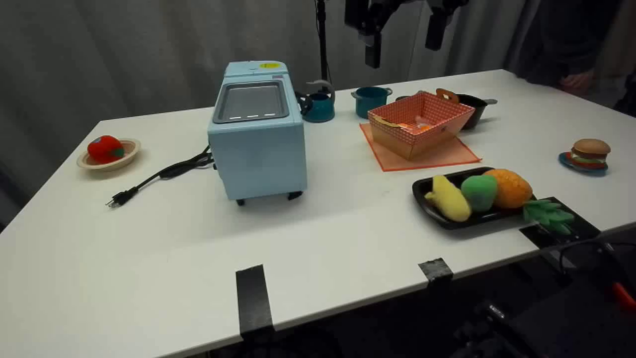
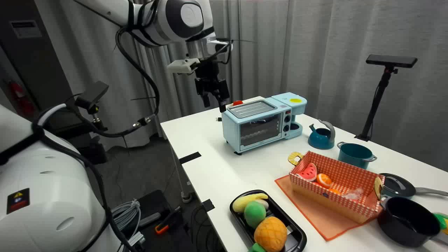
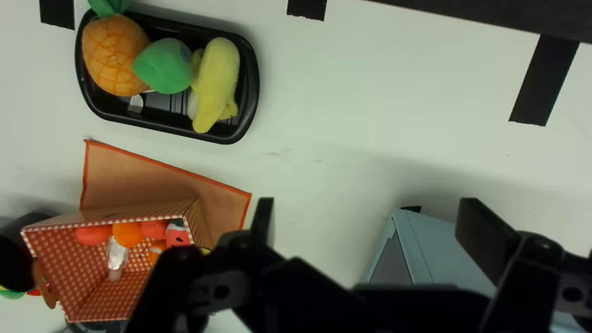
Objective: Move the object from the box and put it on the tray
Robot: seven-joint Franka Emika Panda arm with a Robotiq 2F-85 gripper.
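Oven (image 2: 259,122) stands apart from the box (image 2: 339,171), with one kettle (image 2: 320,140), one pan (image 2: 395,183) and two pots (image 2: 352,159) nearer, while one pineapple (image 3: 111,53), one green fruit (image 3: 164,67) and one yellow fruit (image 3: 216,81) crowd the nearby tray (image 3: 250,88). The box holds two red pieces (image 3: 94,235), one melon slice (image 2: 309,171) and two oranges (image 3: 128,234); which red one is meant, I cannot tell. The gripper (image 3: 367,216), fingers wide, hangs well apart from it.

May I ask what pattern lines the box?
Red-and-white checks line the box, clearest in the wrist view.
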